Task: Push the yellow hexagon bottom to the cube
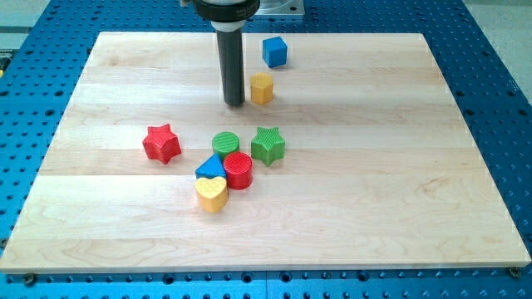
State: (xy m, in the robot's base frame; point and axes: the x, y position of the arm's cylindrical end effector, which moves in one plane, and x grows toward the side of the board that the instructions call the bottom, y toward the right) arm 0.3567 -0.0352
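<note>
The yellow hexagon (262, 87) stands near the view's top centre of the wooden board (399, 166). The blue cube (274, 51) sits just above and slightly right of it, with a small gap between them. My tip (234, 103) is on the board directly left of the yellow hexagon, very close to its left side; whether it touches cannot be told. The dark rod rises from the tip to the view's top edge.
A red star (161, 143) lies left of centre. A cluster sits in the middle: green cylinder (225, 143), green star (268, 145), red cylinder (238, 170), blue triangle (210, 169), yellow heart (212, 193). Blue perforated table (33, 100) surrounds the board.
</note>
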